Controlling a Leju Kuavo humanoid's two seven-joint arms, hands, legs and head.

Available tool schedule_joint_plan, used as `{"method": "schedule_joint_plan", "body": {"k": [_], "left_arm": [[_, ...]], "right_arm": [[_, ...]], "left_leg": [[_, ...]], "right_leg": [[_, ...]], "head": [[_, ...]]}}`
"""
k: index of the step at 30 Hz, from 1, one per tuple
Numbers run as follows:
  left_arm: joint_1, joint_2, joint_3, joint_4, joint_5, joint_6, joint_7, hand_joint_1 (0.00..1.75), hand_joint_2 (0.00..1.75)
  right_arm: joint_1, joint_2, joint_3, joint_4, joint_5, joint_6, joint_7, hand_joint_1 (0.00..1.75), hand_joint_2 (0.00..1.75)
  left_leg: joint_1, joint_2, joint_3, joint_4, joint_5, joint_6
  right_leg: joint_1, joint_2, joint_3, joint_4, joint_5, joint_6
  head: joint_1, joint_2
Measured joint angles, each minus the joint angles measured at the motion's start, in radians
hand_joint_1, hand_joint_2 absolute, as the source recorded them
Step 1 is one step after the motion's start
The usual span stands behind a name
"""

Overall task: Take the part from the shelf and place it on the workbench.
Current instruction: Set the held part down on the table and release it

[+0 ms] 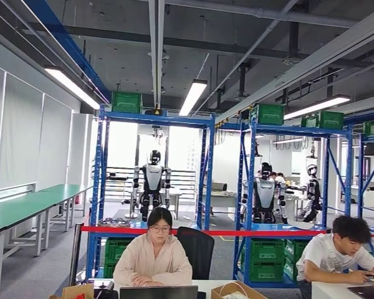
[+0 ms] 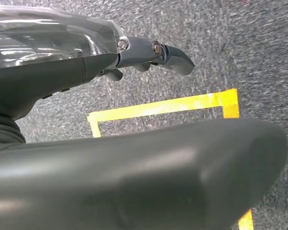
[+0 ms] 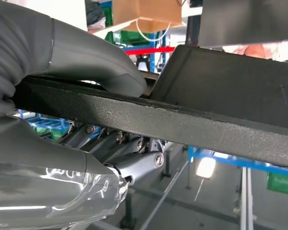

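Lighting, head view: bright and even, from lit ceiling tube lamps (image 1: 193, 94) and strong daylight through the far windows (image 1: 124, 146), which are blown out to white behind the blue shelving (image 1: 152, 118); the whole frame is slightly soft, with distant detail smeared. Left wrist view: moderately lit, the carpet floor (image 2: 222, 52) streaked with motion blur, the near thumb (image 2: 142, 182) out of focus, and soft glare on the clear wrist cover (image 2: 44, 33). Right wrist view: the dark part (image 3: 193, 120) is backlit and shadowed yet sharp in texture, the background overexposed, and the clear plastic (image 3: 55, 187) glinting.
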Motion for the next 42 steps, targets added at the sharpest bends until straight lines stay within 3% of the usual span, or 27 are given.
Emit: {"method": "schedule_joint_plan", "body": {"k": [2,3,4,6,8,11,13,16,17,18,20,22,23,26,28,31,32,33,34,36,38,42], "left_arm": [[0.0,0.001,-0.002,0.0,-0.003,0.001,-0.004,0.0,1.75],[0.0,0.002,-0.002,0.0,-0.003,0.001,-0.005,0.0,1.75],[-0.001,0.002,-0.003,0.0,-0.004,0.002,-0.007,0.0,1.75],[-0.002,0.002,-0.004,0.0,-0.004,0.002,-0.01,0.0,1.75],[-0.004,0.001,-0.004,0.0,-0.005,0.003,-0.014,0.0,1.75],[-0.003,0.001,-0.004,0.0,-0.006,0.003,-0.017,0.0,1.75],[-0.003,0.0,-0.005,0.0,-0.01,0.003,-0.02,0.0,1.75],[-0.002,0.002,-0.008,0.0,-0.017,0.002,-0.028,0.0,1.75],[-0.002,0.004,-0.01,0.0,-0.019,0.002,-0.031,0.0,1.75],[-0.002,0.004,-0.012,0.0,-0.021,0.002,-0.034,0.0,1.75],[-0.003,0.005,-0.016,0.0,-0.024,0.001,-0.039,0.0,1.75],[-0.007,0.006,-0.02,0.0,-0.025,0.001,-0.047,0.0,1.75],[-0.009,0.006,-0.022,0.0,-0.025,0.001,-0.05,0.0,1.75],[-0.012,0.006,-0.025,0.0,-0.027,0.003,-0.054,0.0,1.75],[-0.014,0.007,-0.028,0.0,-0.03,0.006,-0.055,0.0,1.75],[-0.018,0.007,-0.035,0.0,-0.035,0.01,-0.056,0.0,1.75],[-0.019,0.007,-0.036,0.0,-0.036,0.01,-0.056,0.0,1.75],[-0.019,0.007,-0.038,0.0,-0.037,0.01,-0.056,0.0,1.75],[-0.02,0.008,-0.039,0.0,-0.037,0.01,-0.056,0.0,1.75],[-0.02,0.008,-0.043,0.0,-0.037,0.01,-0.057,0.0,1.75],[-0.022,0.007,-0.046,0.001,-0.037,0.01,-0.059,0.0,1.75],[-0.02,0.005,-0.047,0.001,-0.037,0.01,-0.06,0.0,1.75]], "right_arm": [[0.039,0.0,-0.008,0.021,-0.021,-0.024,-0.049,1.75,1.75],[0.063,0.001,-0.01,0.03,-0.037,-0.035,-0.074,1.75,1.75],[0.085,0.002,-0.012,0.038,-0.06,-0.043,-0.103,1.75,1.75],[0.122,0.007,-0.019,0.043,-0.134,-0.053,-0.181,1.75,1.75],[0.158,0.013,-0.025,0.036,-0.215,-0.055,-0.262,1.75,1.75],[0.211,0.019,-0.024,0.019,-0.266,-0.049,-0.322,1.75,1.75],[0.231,0.021,-0.022,0.008,-0.284,-0.034,-0.35,1.75,1.75],[0.255,0.021,-0.004,-0.007,-0.312,-0.013,-0.393,1.75,1.75],[0.266,0.02,0.005,-0.01,-0.316,-0.01,-0.4,1.75,1.75],[0.277,0.019,0.015,-0.012,-0.316,-0.008,-0.403,1.75,1.75],[0.291,0.017,0.039,-0.014,-0.304,-0.01,-0.401,1.75,1.75],[0.293,0.015,0.069,-0.011,-0.272,-0.023,-0.377,1.75,1.75],[0.292,0.015,0.085,-0.008,-0.247,-0.035,-0.356,1.75,1.75],[0.285,0.013,0.142,0.015,-0.136,-0.085,-0.263,1.75,1.75],[0.269,0.014,0.19,0.038,-0.043,-0.121,-0.17,1.75,1.75],[0.22,0.017,0.284,0.074,0.033,-0.144,-0.018,1.75,1.75],[0.202,0.018,0.321,0.085,0.039,-0.145,0.024,1.75,1.75],[0.185,0.018,0.359,0.096,0.042,-0.144,0.061,1.75,1.75],[0.168,0.02,0.396,0.105,0.044,-0.14,0.092,1.75,1.75],[0.134,0.031,0.462,0.122,0.046,-0.126,0.138,1.75,1.75],[0.098,0.048,0.52,0.142,0.047,-0.111,0.168,1.75,1.75],[0.064,0.073,0.587,0.179,0.047,-0.086,0.177,1.75,1.75]], "left_leg": [[-0.002,-0.001,0.003,0.0,-0.002,0.004],[-0.003,-0.002,0.004,0.0,-0.004,0.005],[-0.003,-0.003,0.006,0.0,-0.005,0.005],[-0.004,-0.006,0.009,-0.001,-0.007,0.004],[-0.003,-0.008,0.011,-0.005,-0.008,-0.002],[0.001,-0.007,0.015,-0.013,-0.008,-0.016],[-0.001,-0.004,0.008,0.012,-0.032,-0.021],[-0.003,-0.003,-0.061,0.171,-0.113,-0.024],[-0.003,-0.003,-0.082,0.215,-0.126,-0.026],[-0.002,-0.002,-0.088,0.227,-0.121,-0.029],[0.002,-0.001,-0.053,0.152,-0.068,-0.036],[0.005,0.0,0.003,0.04,-0.022,-0.039],[0.005,0.0,0.019,0.007,-0.014,-0.037],[0.0,-0.001,0.024,-0.007,-0.014,-0.019],[0.001,-0.001,0.025,-0.009,-0.011,-0.009],[0.0,0.0,0.025,-0.009,-0.01,-0.002],[-0.001,0.001,0.026,-0.009,-0.01,-0.002],[-0.001,0.0,0.026,-0.009,-0.011,-0.002],[-0.002,0.0,0.027,-0.009,-0.011,-0.002],[-0.002,-0.001,0.03,-0.01,-0.012,-0.003],[-0.002,-0.002,0.03,-0.012,-0.012,-0.007],[0.001,-0.002,0.028,-0.02,-0.011,-0.026]], "right_leg": [[-0.002,0.0,-0.055,0.101,-0.027,0.001],[-0.002,0.0,-0.061,0.105,-0.015,-0.001],[-0.001,0.0,-0.051,0.072,0.013,-0.004],[0.003,0.001,0.006,-0.06,0.081,-0.013],[0.011,0.002,0.047,-0.152,0.11,-0.021],[0.015,0.001,0.06,-0.18,0.113,-0.031],[0.011,-0.001,0.071,-0.198,0.12,-0.041],[0.009,-0.002,0.079,-0.206,0.122,-0.049],[0.009,-0.002,0.08,-0.205,0.121,-0.049],[0.008,-0.001,0.08,-0.204,0.12,-0.049],[0.005,0.001,0.081,-0.199,0.116,-0.044],[0.005,0.003,0.076,-0.183,0.107,-0.033],[0.007,0.004,0.073,-0.176,0.103,-0.028],[0.006,0.005,0.069,-0.168,0.099,-0.018],[0.002,0.004,0.059,-0.139,0.076,-0.009],[-0.003,0.003,-0.014,0.028,-0.01,0.002],[-0.004,0.003,-0.038,0.081,-0.027,0.003],[-0.005,0.003,-0.049,0.104,-0.026,0.003],[-0.005,0.003,-0.043,0.09,-0.007,0.002],[-0.004,0.004,0.009,-0.03,0.06,-0.006],[0.002,0.005,0.056,-0.137,0.101,-0.016],[0.009,0.004,0.074,-0.181,0.105,-0.034]], "head": [[0.0,0.0],[0.0,0.0],[0.0,0.0],[0.0,0.0],[0.0,0.0],[0.0,0.0],[0.0,0.0],[0.0,0.0],[0.0,0.0],[0.0,0.0],[0.0,0.0],[0.0,0.0],[0.0,0.0],[0.0,0.0],[0.0,0.0],[0.0,0.0],[0.0,0.0],[0.0,0.0],[0.0,0.0],[0.0,0.0],[0.0,0.0],[0.001,0.0]]}}
